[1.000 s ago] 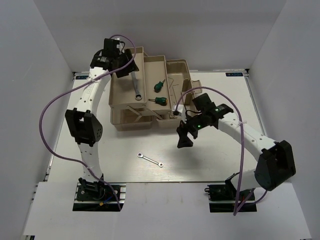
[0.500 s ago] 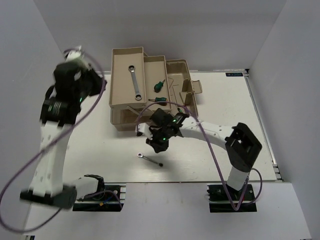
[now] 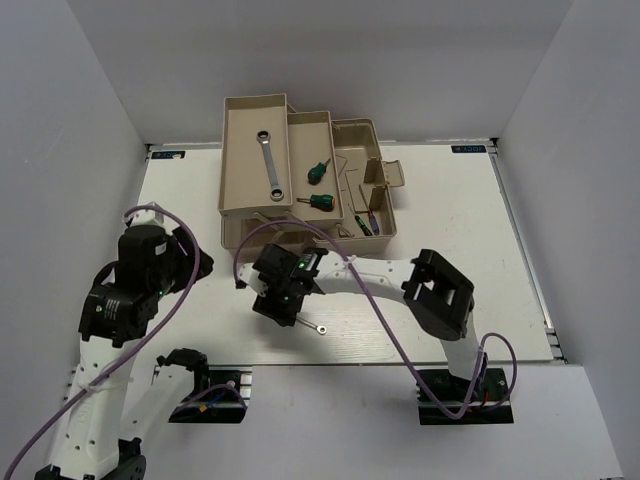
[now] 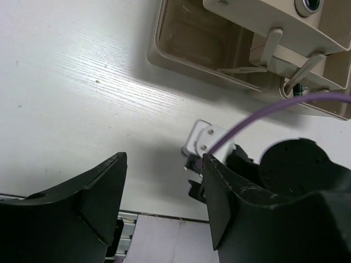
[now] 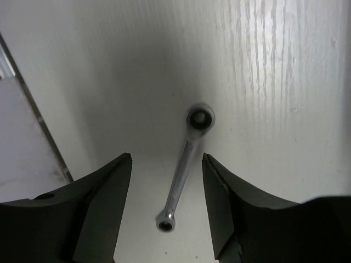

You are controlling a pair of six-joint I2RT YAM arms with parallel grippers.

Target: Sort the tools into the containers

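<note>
The toolbox (image 3: 245, 175) stands far centre. Both claws are spread and empty: the left claw (image 4: 163, 159) near left, the right claw (image 5: 166, 159) over the short wrench (image 5: 184, 170), which lies on the table (image 3: 450, 260) near the toolbox. It should drop straight and pinch the shank mid-length. Two wrenches, the long wrench (image 3: 268, 160) trayed; two green screwdrivers (image 3: 318, 172).

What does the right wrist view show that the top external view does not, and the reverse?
Only the right wrist view: the whole short wrench, lying flat on the table between the open jaws of the right gripper. Only the top external view: the long wrench in the left tray, two green-handled screwdrivers in the middle tray, and the left arm. Both: the table and the short wrench, though from above only one end of it shows.
</note>
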